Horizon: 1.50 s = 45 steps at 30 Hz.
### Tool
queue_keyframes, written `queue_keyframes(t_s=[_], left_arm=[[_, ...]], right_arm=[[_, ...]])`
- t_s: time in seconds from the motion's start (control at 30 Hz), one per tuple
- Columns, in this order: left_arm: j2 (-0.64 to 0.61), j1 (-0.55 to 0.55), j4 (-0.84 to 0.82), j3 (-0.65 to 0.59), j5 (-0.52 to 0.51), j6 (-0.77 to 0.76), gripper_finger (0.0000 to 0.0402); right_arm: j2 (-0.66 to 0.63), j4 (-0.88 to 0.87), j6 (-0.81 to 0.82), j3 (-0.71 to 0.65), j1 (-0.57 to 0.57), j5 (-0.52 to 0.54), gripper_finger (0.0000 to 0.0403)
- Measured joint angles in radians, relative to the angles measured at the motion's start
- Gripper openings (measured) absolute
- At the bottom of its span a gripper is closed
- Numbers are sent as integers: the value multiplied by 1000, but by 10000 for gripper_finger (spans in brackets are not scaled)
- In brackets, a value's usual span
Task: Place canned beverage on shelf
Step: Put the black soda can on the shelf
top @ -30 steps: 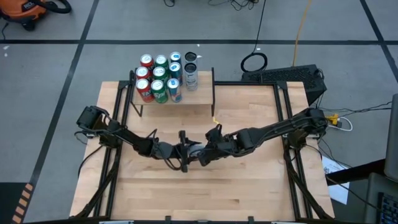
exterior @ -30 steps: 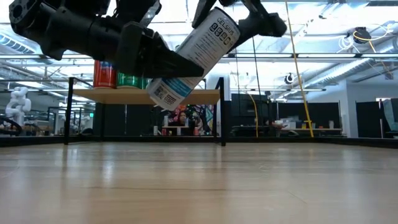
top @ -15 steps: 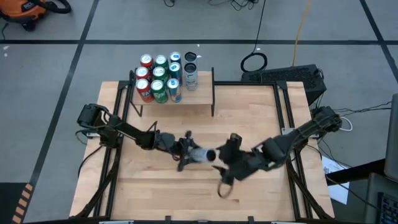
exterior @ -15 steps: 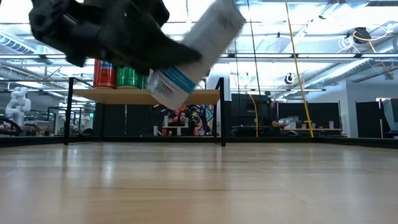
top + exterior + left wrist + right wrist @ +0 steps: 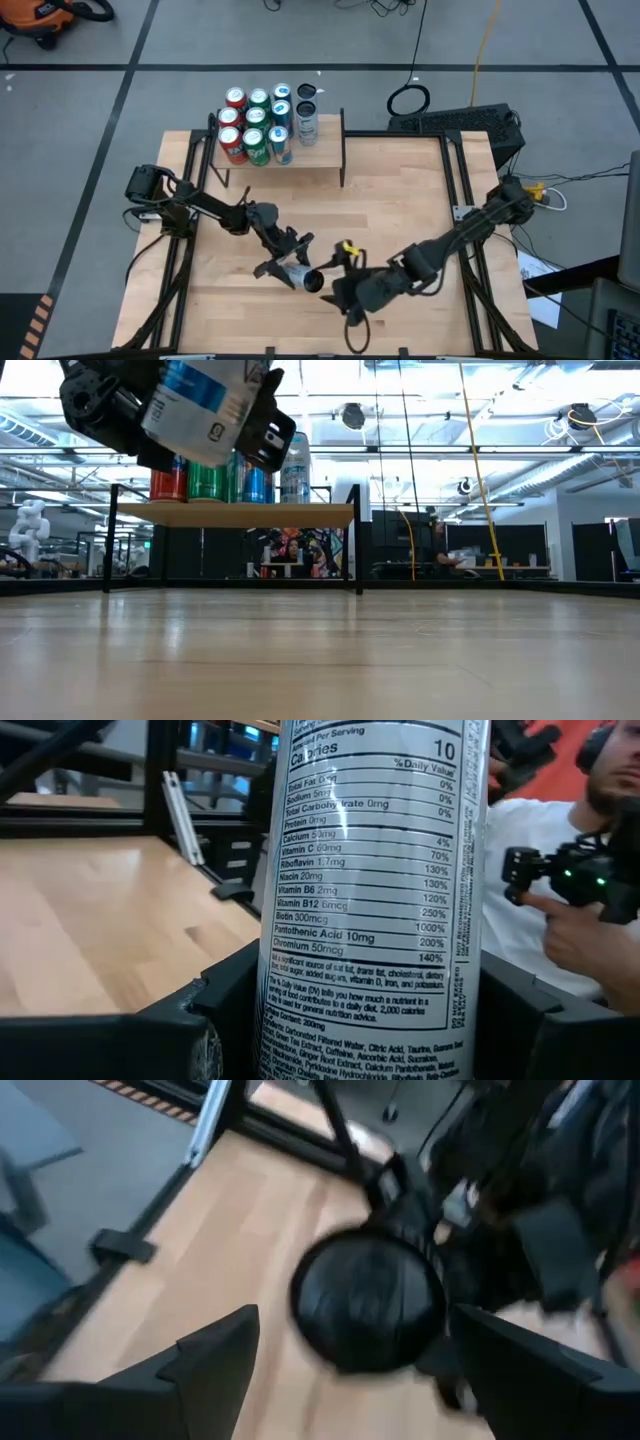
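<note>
A tall white-and-blue can [image 5: 300,277] hangs above the middle of the table, near its front edge, with my left gripper [image 5: 288,262] shut on it. The low view shows the can [image 5: 195,400] high above the tabletop. My right gripper [image 5: 338,288] stands open just right of the can and faces its dark end [image 5: 368,1300] without touching it. The shelf [image 5: 322,150] stands at the table's far left. Several red, green, blue and white cans [image 5: 255,125] stand upright on its light-wood board [image 5: 230,515]. My left gripper pinches the can's printed side wall [image 5: 370,970], about mid-length, between its two fingers [image 5: 205,1020]. The fingers lie level across the can and come from the table's left. The can is lifted clear and is steeply tilted, with its dark end [image 5: 314,284] up toward my right gripper.
The right end of the shelf board [image 5: 330,145] is bare, beside the black upright [image 5: 353,535]. A person in a white shirt [image 5: 540,920] sits beyond the table with a dark handset. Black frame rails [image 5: 460,190] run along the table's sides.
My right gripper has let go of the can and drawn back toward the table's near right. My left gripper has rolled and swung toward the near edge with the can. The can hung tilted between both grippers. It is now held steeply tilted in the left one alone.
</note>
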Motion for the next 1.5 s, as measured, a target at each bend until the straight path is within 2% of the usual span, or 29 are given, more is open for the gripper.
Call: queue_keyframes(t_s=[0.17,0.4,0.5,0.6,0.67,0.77,0.9,1.13,1.27,1.5], left_arm=[[0,3,-4,0,-17,-7,254],[0,2,-22,0,-10,-3,254],[0,2,-24,1,-10,-2,254],[0,2,-22,1,-16,0,254],[0,1,-22,1,-35,2,254],[2,1,-30,1,-65,44,254],[2,10,-34,1,-127,103,254],[-8,26,-97,1,-394,204,253],[-8,15,-106,2,-520,234,253],[-10,-42,-155,4,-831,344,253]], right_arm=[[44,98,-147,0,-37,-3,318],[61,92,-96,0,-72,-34,316],[60,90,-80,0,-72,-37,298],[59,88,-75,0,-72,-38,262],[58,76,-57,0,-74,-37,238],[58,65,0,0,-76,-27,237],[56,60,216,-1,-78,60,237],[43,-84,614,-3,-81,209,241],[35,-205,834,-2,-91,247,240],[36,-256,1033,-2,-102,266,242]])
